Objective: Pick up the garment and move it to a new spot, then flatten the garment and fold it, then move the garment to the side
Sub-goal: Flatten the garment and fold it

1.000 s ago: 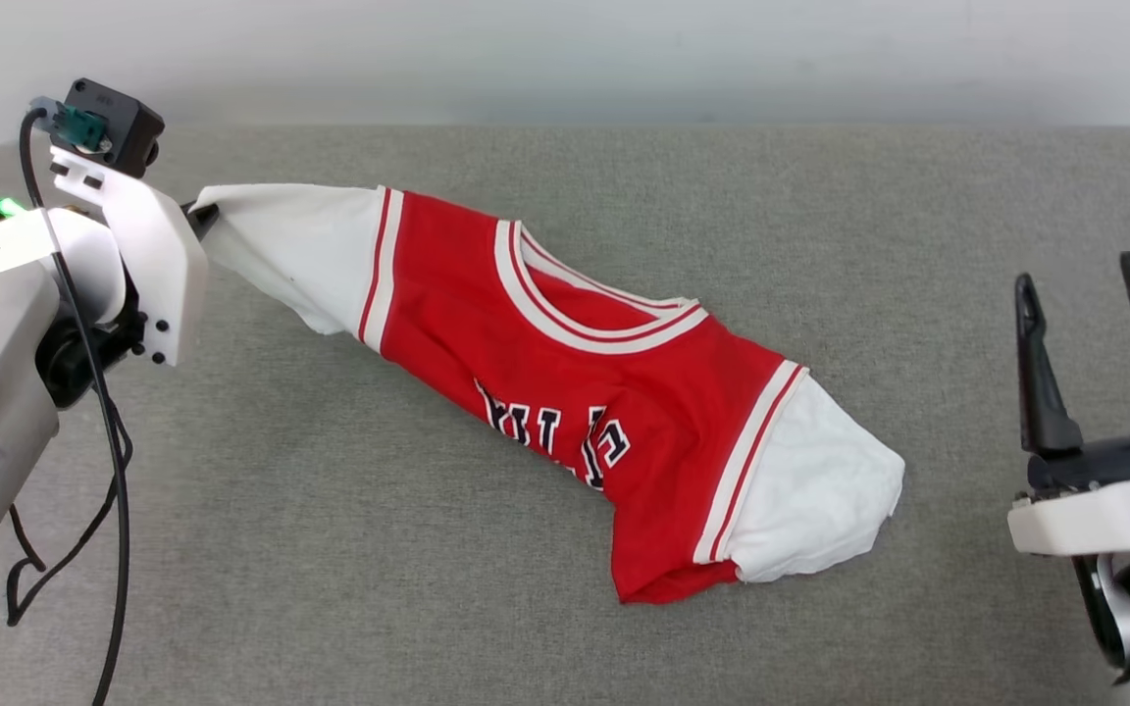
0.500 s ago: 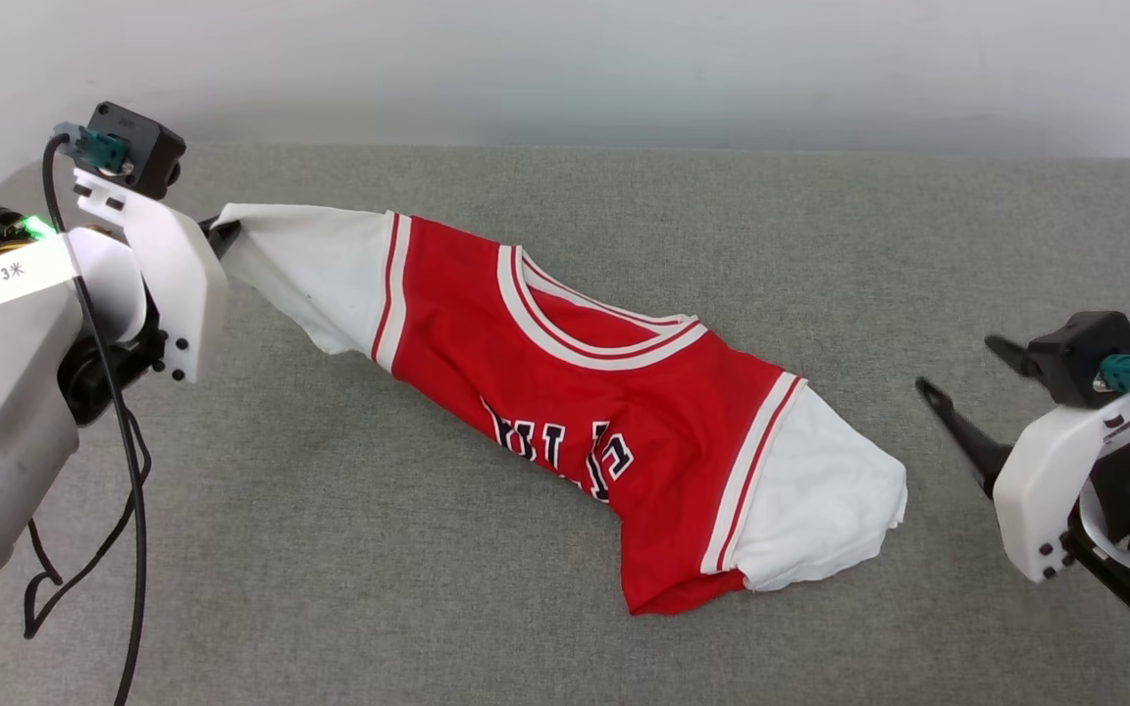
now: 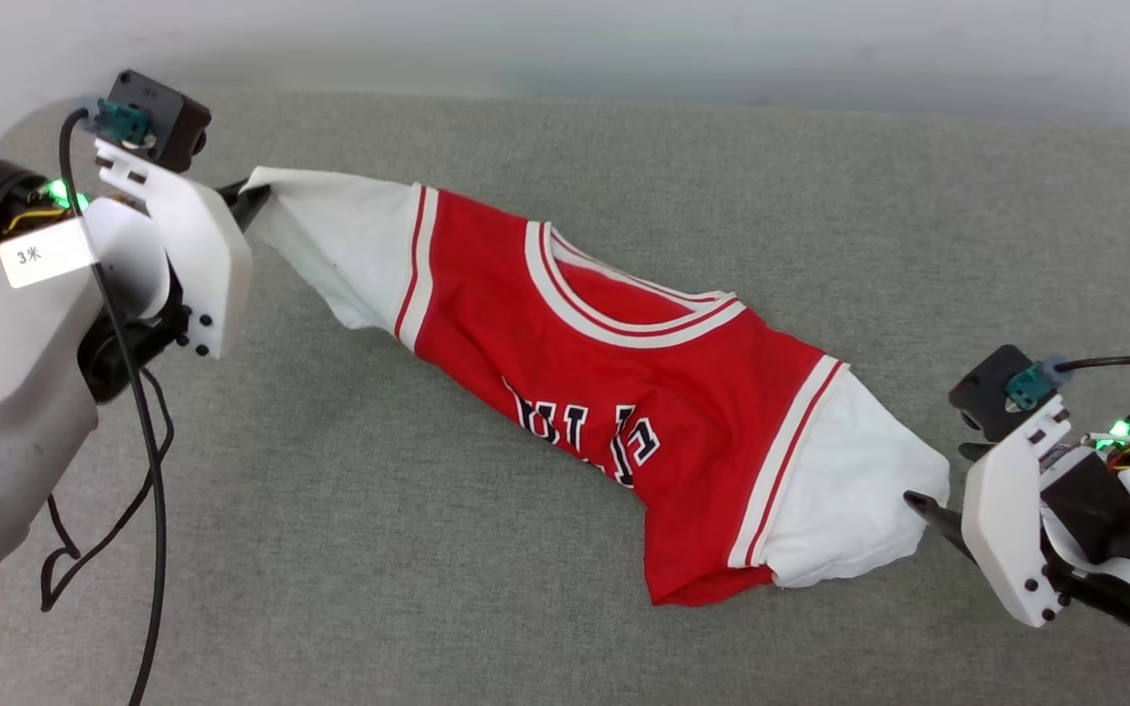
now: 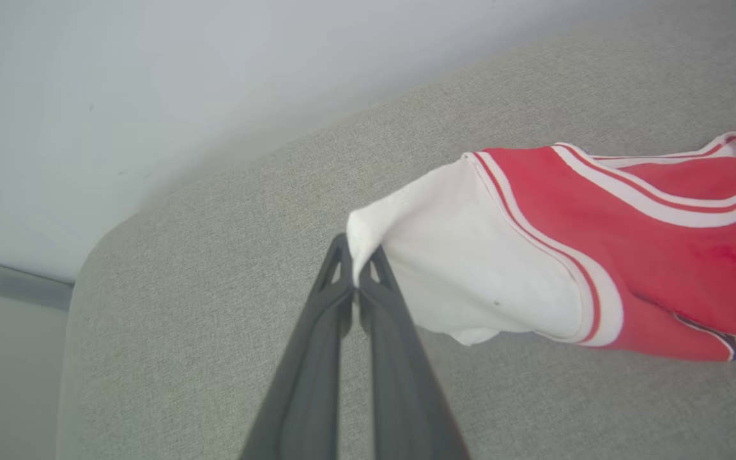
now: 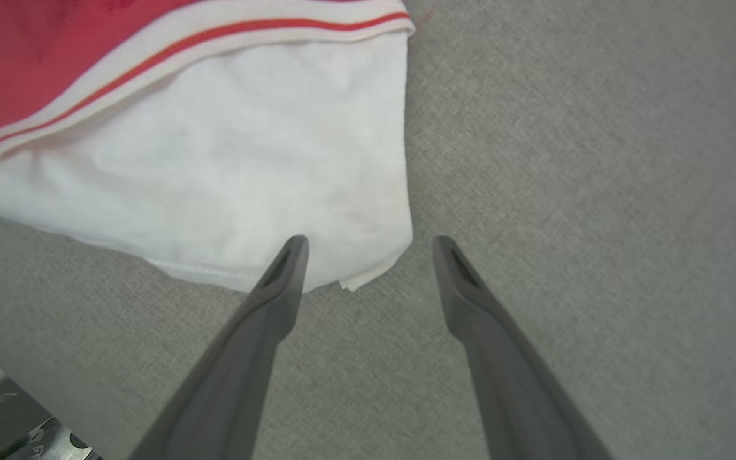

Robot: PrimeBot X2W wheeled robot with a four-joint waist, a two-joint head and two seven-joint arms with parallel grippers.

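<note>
The garment (image 3: 624, 392), a red jersey T-shirt with white sleeves and black letters, lies bunched and stretched diagonally across the grey cushion. My left gripper (image 3: 249, 198) is shut on the tip of the far-left white sleeve (image 4: 457, 275) and holds it slightly lifted; in the left wrist view the gripper (image 4: 356, 259) pinches the cloth's corner. My right gripper (image 3: 933, 478) stands open at the edge of the near-right white sleeve (image 3: 849, 500). In the right wrist view the right gripper (image 5: 368, 243) straddles the sleeve's corner (image 5: 214, 160), one finger lying over its hem.
The grey upholstered surface (image 3: 379, 549) spreads out on all sides of the shirt. A pale wall (image 3: 565, 39) runs along the back. A black cable (image 3: 148, 461) hangs from the left arm. The cushion's rounded left corner (image 4: 87, 268) borders the wall.
My right gripper has turned its fingers leftward and moved in to the right sleeve's edge. The left gripper keeps its hold on the left sleeve. The head camera has shifted.
</note>
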